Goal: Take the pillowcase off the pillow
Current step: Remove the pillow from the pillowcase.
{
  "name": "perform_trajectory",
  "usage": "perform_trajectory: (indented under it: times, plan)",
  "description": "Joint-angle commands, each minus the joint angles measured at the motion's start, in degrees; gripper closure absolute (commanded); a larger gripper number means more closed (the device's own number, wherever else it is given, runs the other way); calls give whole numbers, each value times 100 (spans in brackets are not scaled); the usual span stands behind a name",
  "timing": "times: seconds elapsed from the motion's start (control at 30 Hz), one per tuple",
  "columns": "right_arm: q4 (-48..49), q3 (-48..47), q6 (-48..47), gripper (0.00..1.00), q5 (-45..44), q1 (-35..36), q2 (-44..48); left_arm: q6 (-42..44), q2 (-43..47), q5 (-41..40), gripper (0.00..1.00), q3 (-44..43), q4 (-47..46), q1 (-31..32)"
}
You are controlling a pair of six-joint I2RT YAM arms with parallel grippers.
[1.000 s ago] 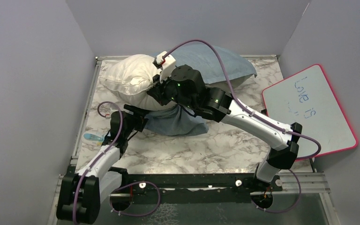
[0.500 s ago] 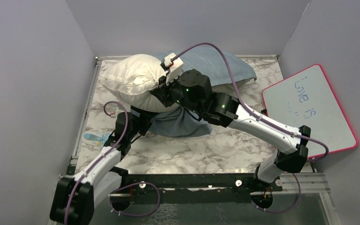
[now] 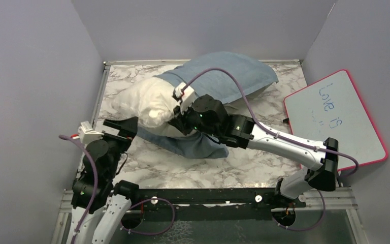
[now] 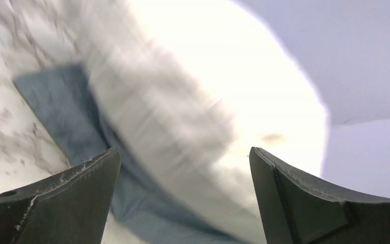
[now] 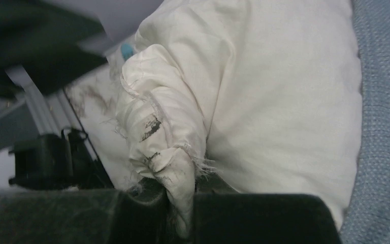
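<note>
The white pillow sticks out to the left from the grey-blue pillowcase, which still covers its far right part; a loose flap of the case lies under it. My right gripper is shut on a bunched, scuffed corner of the pillow, with the case at the right edge of the right wrist view. My left gripper is open and empty, just near-left of the pillow. In the left wrist view the blurred pillow and case flap lie beyond its spread fingers.
A pink-rimmed whiteboard leans at the right edge of the marble table. Grey walls close in the left, back and right. A black rail runs along the near edge by the arm bases.
My left arm has pulled back toward its base and lifted, its gripper off the case flap and open. My right gripper has dragged the pillow corner nearer; the pillow now lies lower and flatter.
</note>
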State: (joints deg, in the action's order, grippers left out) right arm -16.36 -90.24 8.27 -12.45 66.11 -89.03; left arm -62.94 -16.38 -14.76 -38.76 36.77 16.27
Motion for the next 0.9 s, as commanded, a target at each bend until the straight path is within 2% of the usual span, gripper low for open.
perform_trajectory:
  times: [0.0,0.07,0.1,0.17,0.23,0.33,0.4,0.53,0.6,0.63,0.7,0.87]
  plan:
    - [485,1455,99,91,1719,-71,933,1076,-379,-961,1,-1364,956,16]
    - [463,1912,127,68,3576,-69,1129,1454,-688,-984,1,-1674,1051,23]
    - [267,1965,200,60,4416,-64,1142,1642,-817,-1025,1,-1797,1083,36]
    - [114,2141,459,46,5240,-46,1269,1815,-1072,-1150,1,-1953,1248,70]
    - [-141,2171,435,36,5394,-43,1496,1856,-1225,-1128,1,-1949,1266,101]
    - [-615,1796,101,32,4748,-48,1815,1678,-1371,-911,1,-1734,1269,114]
    - [-699,1511,-119,29,3911,-45,1982,1477,-1441,-688,1,-1536,1271,115]
    - [-791,1249,-159,14,713,-54,1963,865,-1344,-186,1,-1059,1236,116]
    - [-1165,926,-155,13,-560,-134,1573,671,-1165,109,1,-764,1127,116]
    - [-1462,687,-139,13,-767,-234,1328,573,-1065,222,1,-625,1102,115]
    - [-1898,342,-90,14,-574,-516,821,413,-851,488,1,-351,1034,113]
    - [-1975,424,-29,24,238,-853,84,34,-472,1336,1,449,333,118]
